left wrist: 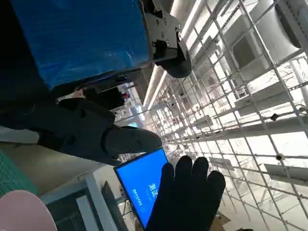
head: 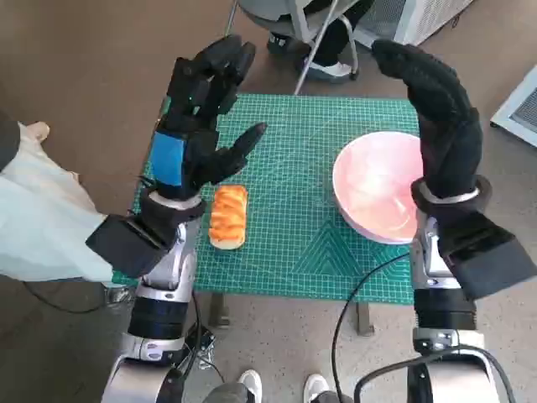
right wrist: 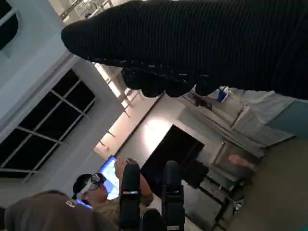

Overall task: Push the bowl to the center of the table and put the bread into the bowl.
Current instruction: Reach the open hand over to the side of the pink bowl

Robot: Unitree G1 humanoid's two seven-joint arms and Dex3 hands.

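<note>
A pink bowl sits on the right side of the green mat; a sliver of its rim shows in the left wrist view. A golden bread roll lies on the mat's left part. My left hand is raised above the roll, fingers spread, holding nothing. My right hand is held upright over the bowl's right edge, fingers extended and empty; its gloved fingers also appear in the left wrist view. In the right wrist view, the glove fills the frame's upper part.
A person's pale trouser leg and hand show at the left. A chair with someone's legs stands behind the table. Shoes show below the table's near edge. A seated person appears in the right wrist view.
</note>
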